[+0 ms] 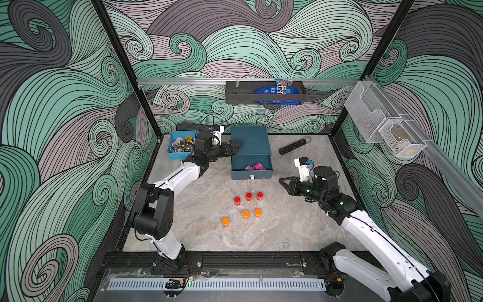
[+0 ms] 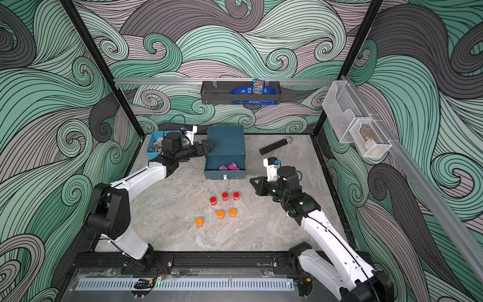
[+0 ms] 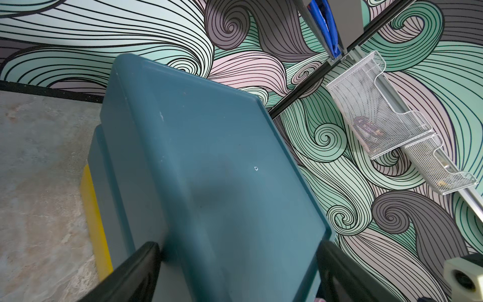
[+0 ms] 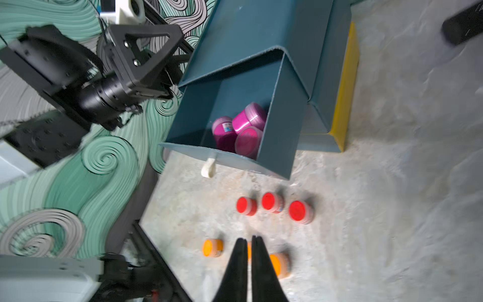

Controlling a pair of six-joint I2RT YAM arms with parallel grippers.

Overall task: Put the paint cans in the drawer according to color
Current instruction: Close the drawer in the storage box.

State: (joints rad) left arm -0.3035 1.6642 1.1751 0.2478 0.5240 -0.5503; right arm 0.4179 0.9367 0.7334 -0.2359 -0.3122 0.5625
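Magenta cans [image 4: 240,128] lie in the open drawer [image 1: 240,174], left gripper [image 1: 236,147] splayed wide over the chest's [image 1: 251,138] left edge, right gripper [image 4: 249,239] pinched together, holding nothing.

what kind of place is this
Probably a robot lab test cell: two white robot arms bolted at the edge of a marble-look table, swirl-printed panels boxing it in, and staged props like the teal drawer chest and paint cans.

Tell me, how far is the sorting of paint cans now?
Done: three pink cans lie in the open drawer. In hand: nothing; right gripper is shut and empty, left gripper open by the chest. Left: three red cans and three orange cans stand on the table.
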